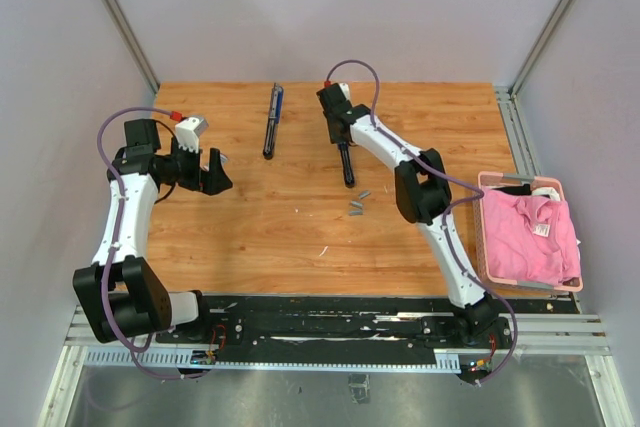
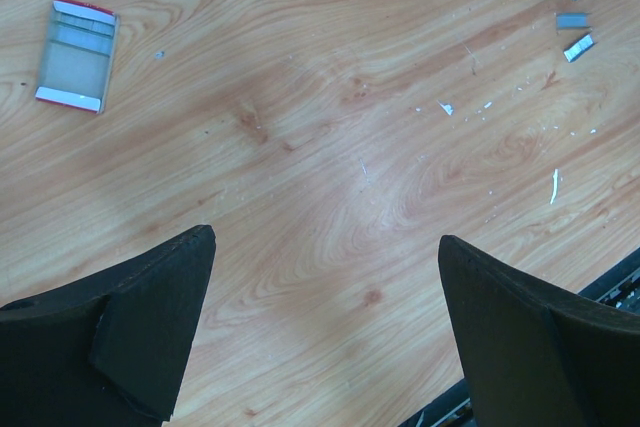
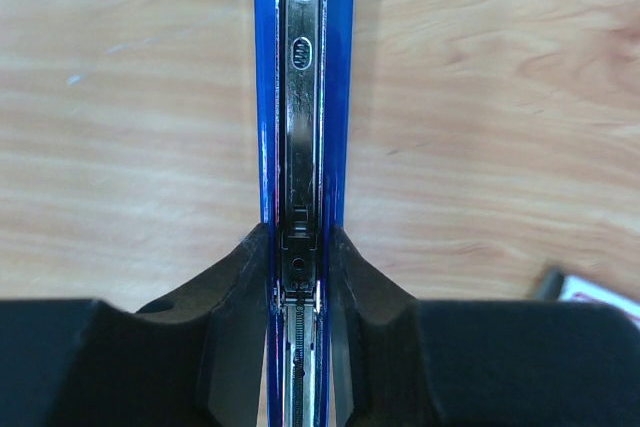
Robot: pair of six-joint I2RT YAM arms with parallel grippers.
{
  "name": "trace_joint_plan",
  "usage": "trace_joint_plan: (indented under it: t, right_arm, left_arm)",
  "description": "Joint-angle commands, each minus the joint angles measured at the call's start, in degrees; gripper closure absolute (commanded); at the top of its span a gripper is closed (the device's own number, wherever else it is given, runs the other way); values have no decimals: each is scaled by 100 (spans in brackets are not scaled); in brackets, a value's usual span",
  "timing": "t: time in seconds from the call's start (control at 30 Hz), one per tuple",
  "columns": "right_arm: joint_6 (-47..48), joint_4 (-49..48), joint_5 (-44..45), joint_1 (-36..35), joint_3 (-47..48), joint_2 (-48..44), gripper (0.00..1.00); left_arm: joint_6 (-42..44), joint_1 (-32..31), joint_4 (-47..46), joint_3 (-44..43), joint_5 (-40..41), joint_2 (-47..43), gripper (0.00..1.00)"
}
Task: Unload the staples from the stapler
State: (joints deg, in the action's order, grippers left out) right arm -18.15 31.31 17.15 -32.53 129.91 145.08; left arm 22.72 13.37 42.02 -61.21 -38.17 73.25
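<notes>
1. The left gripper (image 2: 325, 242) hovers over the table's 9 o'clock side. Its fingers are spread wide with nothing between them. It braces nothing, so if the other arm's hold fails, nothing catches the tool.
2. A small white box (image 2: 77, 54) with red ends lies at 10 o'clock in the left wrist view, well apart from the work. A careless sweep of the left arm could knock it.
3. A second stapler (image 1: 272, 119) lies near 12 o'clock, apart from the gripped one. A sideways swing of either arm could bump it.
4. The right gripper (image 3: 298, 237) pinches the stapler (image 3: 300, 97) by its blue side walls, toward 1 o'clock on the table.
   - The metal rail and spring run down the middle between the fingers.
   - Squeezing those thin walls could bind the rail, so that nothing slides out.
   - The smooth sides could also slip or twist in a lift or tilt.
   - I cannot tell whether any strip remains in the channel.
5. The staples (image 1: 357, 202) lie as loose strips near the table's centre, at 6 o'clock of the stapler's near end and just beside it. Dragging the stapler toward 6 o'clock would scatter them, and a strip dropped from height could snap apart.
6. A basket (image 1: 482, 227) holding a pink cloth (image 1: 530, 232) sits at 4 o'clock, near the right arm's elbow. A wide swing could catch its rim.
</notes>
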Motion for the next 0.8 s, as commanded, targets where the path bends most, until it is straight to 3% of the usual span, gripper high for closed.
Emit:
trace_joint_plan:
  t: [0.0,0.57,0.77]
  right_arm:
    - [241,-225,511,447,257,155,76]
    - [524,-778,376,1264,497,432,75]
    - [583,-786,332,1293,605,425,67]
  left_arm:
    - [75,26,-110,22,-23,71,2]
    - [179,25,-95,47,-107,223,2]
    - [215,26,-94,73,-163,178,2]
